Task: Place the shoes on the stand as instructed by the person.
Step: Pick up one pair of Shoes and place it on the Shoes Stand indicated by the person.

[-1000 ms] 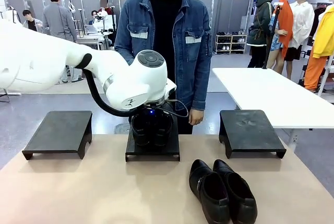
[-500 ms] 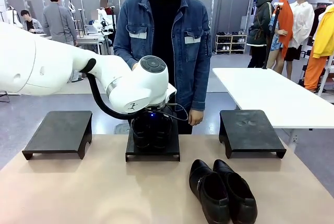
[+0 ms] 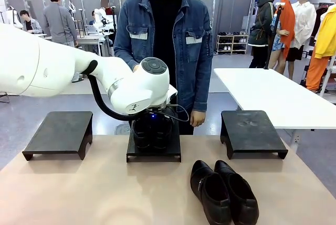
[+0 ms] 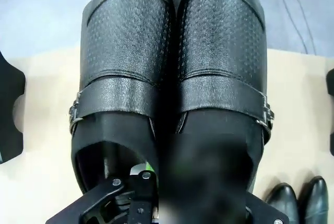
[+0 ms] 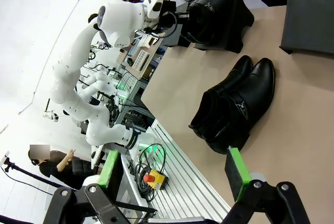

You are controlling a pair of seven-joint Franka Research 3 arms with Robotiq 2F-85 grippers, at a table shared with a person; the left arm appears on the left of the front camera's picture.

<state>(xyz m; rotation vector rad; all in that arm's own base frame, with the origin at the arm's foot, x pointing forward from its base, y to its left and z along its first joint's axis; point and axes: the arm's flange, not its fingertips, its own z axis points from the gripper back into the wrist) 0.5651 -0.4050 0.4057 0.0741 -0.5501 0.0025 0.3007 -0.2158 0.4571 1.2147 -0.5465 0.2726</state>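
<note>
The left hand (image 4: 156, 182) is clamped narrow on the adjoining heel collars of the buckled shoes (image 4: 172, 51) on the 12 o'clock stand (image 3: 153, 154); their glossy leather probably slips, so the collars look the best grip.

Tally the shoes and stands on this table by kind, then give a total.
Buckle-strap shoes: 2
Other black shoes: 2
Black stands: 3
Total: 7
</note>
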